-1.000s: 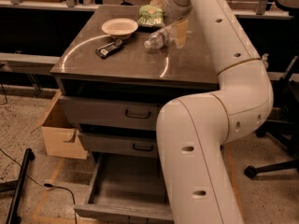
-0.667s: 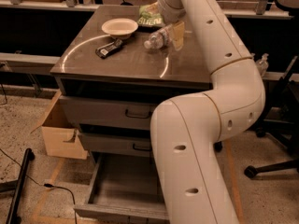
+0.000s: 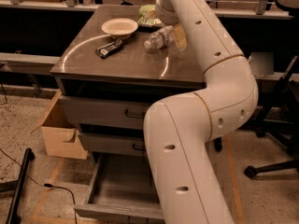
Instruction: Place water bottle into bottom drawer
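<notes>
A cream bowl (image 3: 119,27) sits on the cabinet top (image 3: 93,62), with a dark flat object (image 3: 109,49) just in front of it. A green packet (image 3: 147,16) lies beside the gripper (image 3: 171,35) at the far edge. A cardboard box (image 3: 60,135) stands on the floor.

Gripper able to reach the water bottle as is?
Likely yes: the gripper hangs right beside the water bottle lying on the cabinet top; the bowl and black tool lie off to one side.

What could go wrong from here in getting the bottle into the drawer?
The small clear plastic water bottle lies on its side next to the gripper; it may roll toward the shallow cream bowl. The open grey bottom drawer sits low, below the two upper drawers, so the carry down could clip the countertop edge.
</notes>
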Action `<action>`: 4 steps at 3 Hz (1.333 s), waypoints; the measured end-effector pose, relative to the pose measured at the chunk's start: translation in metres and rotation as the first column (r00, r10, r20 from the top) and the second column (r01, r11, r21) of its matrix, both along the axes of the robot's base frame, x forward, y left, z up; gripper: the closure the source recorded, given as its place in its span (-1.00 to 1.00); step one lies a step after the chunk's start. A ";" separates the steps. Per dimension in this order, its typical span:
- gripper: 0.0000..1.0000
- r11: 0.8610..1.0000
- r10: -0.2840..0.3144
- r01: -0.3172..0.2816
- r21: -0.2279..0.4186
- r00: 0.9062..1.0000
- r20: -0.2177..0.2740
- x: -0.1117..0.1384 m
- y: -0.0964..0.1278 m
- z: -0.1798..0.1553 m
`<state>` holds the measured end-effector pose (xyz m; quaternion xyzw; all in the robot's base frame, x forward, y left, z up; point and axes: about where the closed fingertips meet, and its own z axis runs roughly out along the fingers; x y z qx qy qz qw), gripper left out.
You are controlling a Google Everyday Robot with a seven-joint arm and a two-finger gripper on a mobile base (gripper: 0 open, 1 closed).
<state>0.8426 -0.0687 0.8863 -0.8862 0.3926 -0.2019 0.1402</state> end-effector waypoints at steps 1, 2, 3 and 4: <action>-1.00 0.997 0.018 -0.018 -0.075 1.000 -0.009 0.004 -0.001 -0.010; -1.00 0.988 0.036 -0.039 -0.149 0.999 -0.019 0.008 0.001 -0.019; -0.67 0.980 0.036 -0.042 -0.196 0.999 -0.032 0.010 -0.003 -0.028; -0.19 0.974 0.034 -0.043 -0.221 0.998 -0.044 0.010 -0.009 -0.033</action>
